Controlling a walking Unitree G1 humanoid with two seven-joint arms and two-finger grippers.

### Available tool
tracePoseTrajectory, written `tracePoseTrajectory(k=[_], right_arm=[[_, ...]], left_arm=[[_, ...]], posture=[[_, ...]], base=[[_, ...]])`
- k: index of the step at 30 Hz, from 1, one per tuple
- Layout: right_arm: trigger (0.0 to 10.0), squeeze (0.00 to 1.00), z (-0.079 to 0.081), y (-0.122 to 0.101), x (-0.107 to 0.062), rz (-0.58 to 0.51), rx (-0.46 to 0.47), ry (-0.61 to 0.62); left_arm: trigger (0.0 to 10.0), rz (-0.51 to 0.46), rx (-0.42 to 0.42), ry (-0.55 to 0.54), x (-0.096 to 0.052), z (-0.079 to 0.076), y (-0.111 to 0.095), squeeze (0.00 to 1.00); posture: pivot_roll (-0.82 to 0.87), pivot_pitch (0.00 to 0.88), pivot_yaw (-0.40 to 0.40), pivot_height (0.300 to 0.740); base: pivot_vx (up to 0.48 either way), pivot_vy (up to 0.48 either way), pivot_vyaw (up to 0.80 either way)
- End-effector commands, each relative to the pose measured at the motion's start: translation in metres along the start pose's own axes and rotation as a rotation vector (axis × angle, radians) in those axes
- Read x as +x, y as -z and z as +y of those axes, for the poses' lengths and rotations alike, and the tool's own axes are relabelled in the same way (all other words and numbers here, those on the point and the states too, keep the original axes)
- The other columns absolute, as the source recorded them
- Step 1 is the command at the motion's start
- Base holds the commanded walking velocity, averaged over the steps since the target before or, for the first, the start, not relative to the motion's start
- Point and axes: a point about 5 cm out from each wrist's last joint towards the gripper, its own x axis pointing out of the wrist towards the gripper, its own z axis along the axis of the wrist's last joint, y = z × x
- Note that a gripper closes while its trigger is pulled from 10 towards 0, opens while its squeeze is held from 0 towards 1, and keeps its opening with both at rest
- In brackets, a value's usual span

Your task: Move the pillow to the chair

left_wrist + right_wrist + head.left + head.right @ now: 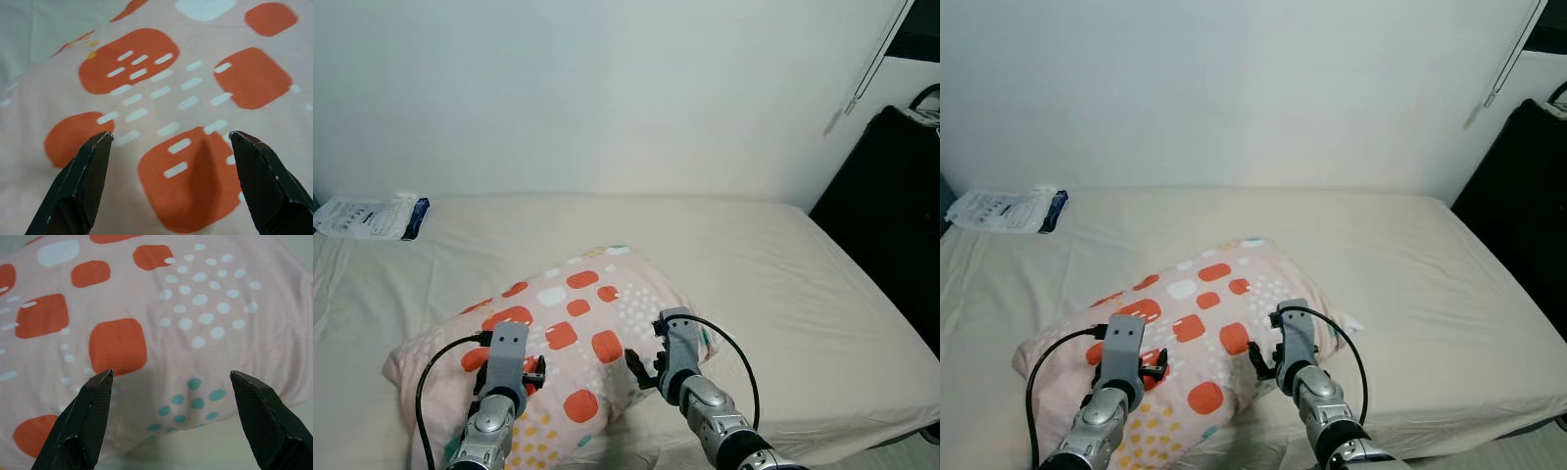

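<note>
Ahead, a beige bed is set against a white wall; the patterned pillow is approached near by left gripper and right gripper, jaws released.

Pink pillow, orange squares and dots, lying flat on bed's near edge.

My two head eyes look forward and down over the bed. Each wrist camera looks along my spread black fingers, close above the pillow, which all views share.
</note>
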Motion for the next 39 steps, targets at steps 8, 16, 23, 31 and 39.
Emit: tracePoseTrajectory(k=[8, 16, 23, 31, 39], right_arm=[[10.0, 0.00, 0.003, 0.004, -0.002, -0.003, -0.100, -0.031], [10.0, 0.00, -0.001, 0.000, -0.001, -0.018, -0.020, 0.002], [10.0, 0.00, -0.005, -0.007, 0.000, -0.053, 0.043, 0.016], [10.0, 0.00, -0.006, -0.004, -0.001, -0.050, 0.061, 0.029], [10.0, 0.00, 0.002, -0.001, -0.001, -0.042, 0.076, 0.021]], left_arm=[[10.0, -0.003, 0.059, 0.001, -0.002, 0.000, 0.003, 0.00], [10.0, 0.006, -0.017, -0.021, -0.002, -0.002, 0.003, 0.00], [10.0, 0.034, -0.039, -0.022, -0.004, -0.006, 0.007, 0.00], [10.0, 0.051, -0.044, -0.019, -0.006, -0.008, 0.011, 0.00], [10.0, 0.030, -0.054, 0.005, -0.010, -0.004, 0.015, 0.00]], posture=[[0.11, 0.000, -0.107, 0.740], [0.11, 0.000, -0.104, 0.740], [0.11, 0.000, -0.094, 0.740], [0.11, 0.000, -0.079, 0.740], [0.11, 0.000, -0.083, 0.740]], base=[[0.000, 0.000, 0.00], [0.000, 0.000, 0.00], [0.000, 0.000, 0.00], [0.000, 0.000, 0.00], [0.000, 0.000, 0.00]])
